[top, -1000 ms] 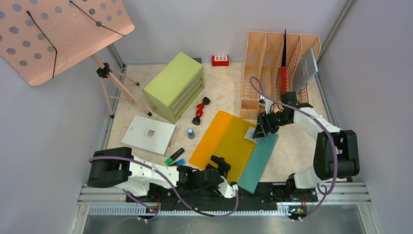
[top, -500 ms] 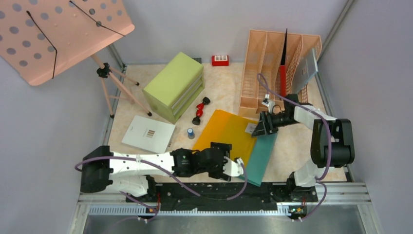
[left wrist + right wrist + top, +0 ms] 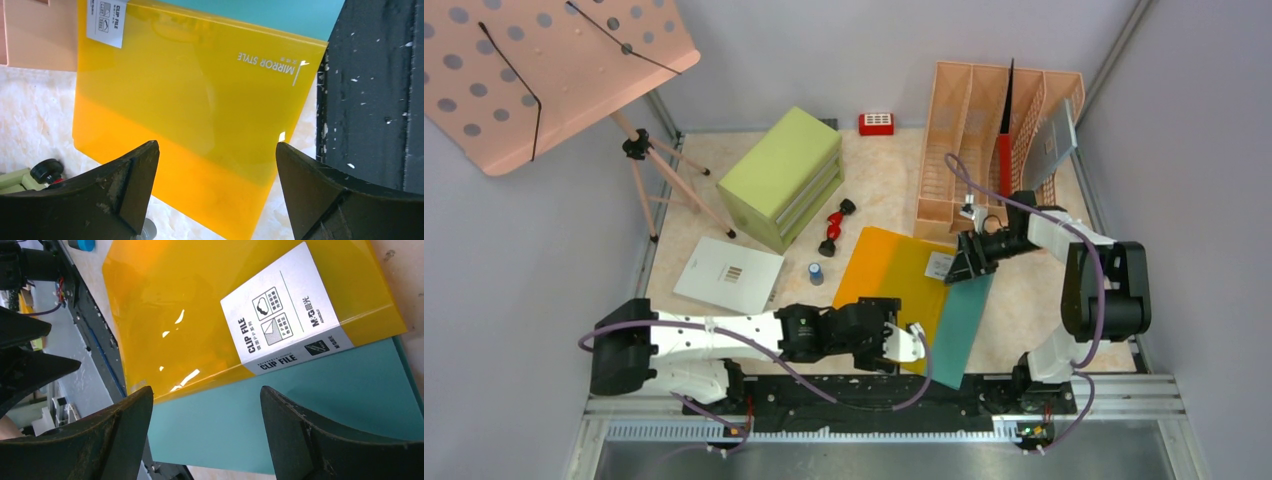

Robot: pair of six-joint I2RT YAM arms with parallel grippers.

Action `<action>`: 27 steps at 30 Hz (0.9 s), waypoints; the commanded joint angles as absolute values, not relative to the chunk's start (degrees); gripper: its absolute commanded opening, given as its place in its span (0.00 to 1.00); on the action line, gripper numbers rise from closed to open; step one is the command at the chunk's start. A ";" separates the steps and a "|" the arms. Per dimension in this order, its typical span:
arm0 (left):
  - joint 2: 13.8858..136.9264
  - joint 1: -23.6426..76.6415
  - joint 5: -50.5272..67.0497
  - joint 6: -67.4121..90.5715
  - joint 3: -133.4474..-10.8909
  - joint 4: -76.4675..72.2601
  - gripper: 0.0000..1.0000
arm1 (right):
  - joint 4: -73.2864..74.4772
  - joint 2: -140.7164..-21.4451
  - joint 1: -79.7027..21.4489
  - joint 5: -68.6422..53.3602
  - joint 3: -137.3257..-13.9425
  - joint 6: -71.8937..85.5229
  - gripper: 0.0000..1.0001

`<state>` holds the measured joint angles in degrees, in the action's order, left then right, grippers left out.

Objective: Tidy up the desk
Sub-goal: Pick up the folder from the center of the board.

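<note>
The counter (image 3: 889, 175) fills the centre of the top view, bounded by grey walls and the front rail at the bottom. Two folders lie on it, right of centre: one yellow clip file (image 3: 889, 285) overlapping one teal folder (image 3: 964, 320). The yellow file carries one white label (image 3: 285, 310) printed "CLIP FILE" twice, plus the white lettering "MIRROR STYLE" (image 3: 272, 62) near a corner. One green drawer cabinet (image 3: 784, 175) and one peach file rack (image 3: 954, 130) stand towards the top. The left gripper (image 3: 216, 150) and the right gripper (image 3: 206, 390) each have their jaws apart above the folders, holding nothing.
</note>
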<state>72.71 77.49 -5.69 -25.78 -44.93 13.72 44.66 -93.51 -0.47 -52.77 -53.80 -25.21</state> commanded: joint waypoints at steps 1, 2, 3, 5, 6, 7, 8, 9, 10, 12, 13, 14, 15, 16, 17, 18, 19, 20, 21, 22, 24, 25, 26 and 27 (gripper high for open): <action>72.92 75.41 -8.68 -26.57 -42.44 7.87 0.93 | 45.82 -90.70 -0.24 -49.99 -56.66 -27.91 0.78; 73.13 72.85 -6.23 -25.62 -42.97 8.43 0.93 | 45.81 -90.36 -0.23 -49.62 -56.88 -27.19 0.78; 73.35 69.78 -2.89 -23.27 -43.76 9.79 0.93 | 45.94 -89.97 -0.22 -49.65 -57.13 -26.90 0.78; 73.71 64.76 3.18 -20.56 -45.35 12.20 0.93 | 45.24 -89.07 -0.26 -49.77 -56.83 -25.64 0.78; 73.77 62.99 4.69 -19.63 -45.85 12.88 0.93 | 44.31 -88.60 -0.25 -49.80 -56.36 -24.82 0.79; 73.85 61.47 6.01 -18.75 -46.30 13.55 0.93 | 43.18 -88.14 -0.26 -49.82 -55.81 -23.67 0.79; 74.02 59.95 7.28 -17.63 -46.77 13.94 0.93 | 41.70 -87.70 -0.25 -49.84 -55.07 -22.37 0.80; 74.31 58.23 8.78 -16.10 -47.23 14.44 0.93 | 40.16 -87.33 -0.20 -49.99 -54.31 -21.01 0.80; 74.84 56.11 10.55 -14.73 -47.72 15.02 0.93 | 38.14 -86.97 -0.21 -50.58 -53.23 -19.35 0.80; 76.72 51.92 13.51 -12.12 -48.56 16.06 0.93 | 33.39 -86.28 -0.24 -51.75 -51.06 -15.07 0.80; 77.61 49.77 14.63 -11.07 -48.89 16.47 0.94 | 31.21 -86.02 -0.21 -52.22 -50.16 -12.93 0.80; 78.61 47.86 15.85 -9.96 -49.55 17.08 0.93 | 29.59 -85.92 -0.26 -52.69 -49.34 -11.23 0.80; 79.84 45.82 17.21 -8.98 -50.33 17.75 0.93 | 28.15 -85.83 -0.24 -53.00 -48.78 -9.80 0.80; 81.18 44.14 18.34 -7.78 -51.46 18.63 0.93 | 26.88 -85.68 -0.24 -52.83 -48.04 -8.43 0.80; 82.32 42.24 19.86 -6.73 -52.62 19.39 0.93 | 26.08 -85.45 -0.26 -52.18 -47.42 -7.56 0.80; 83.63 40.56 21.68 -5.55 -54.26 20.02 0.93 | 25.03 -85.18 -0.26 -51.20 -46.61 -6.38 0.80; 84.91 39.13 22.79 -4.51 -55.63 20.69 0.93 | 23.96 -84.72 -0.26 -50.37 -45.72 -5.29 0.80; 86.43 38.00 23.89 -3.58 -57.00 21.48 0.93 | 22.46 -84.38 -0.26 -49.35 -44.69 -3.97 0.80; 87.89 36.88 24.95 -2.94 -58.40 22.42 0.93 | 21.50 -83.95 -0.24 -48.57 -43.84 -2.73 0.80; 89.24 36.50 25.63 -2.38 -59.43 22.95 0.93 | 20.86 -83.61 -0.24 -47.96 -43.21 -2.13 0.80; 91.77 36.08 25.82 -0.84 -60.92 23.37 0.93 | 19.78 -82.84 -0.24 -46.63 -42.18 -0.57 0.80; 92.70 36.00 25.95 -0.29 -61.34 23.44 0.93 | 19.30 -82.50 -0.25 -46.49 -41.66 -0.46 0.81; 93.58 35.92 25.41 -0.13 -61.65 23.39 0.93 | 18.50 -82.25 -0.22 -46.41 -40.99 1.38 0.81; 94.27 35.76 24.71 0.71 -61.83 23.41 0.92 | 17.62 -81.98 -0.24 -46.37 -40.39 2.99 0.82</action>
<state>92.05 35.92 22.13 -3.14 -59.44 21.71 23.59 -85.01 -0.47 -47.68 -41.93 -2.98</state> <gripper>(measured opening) 0.928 0.807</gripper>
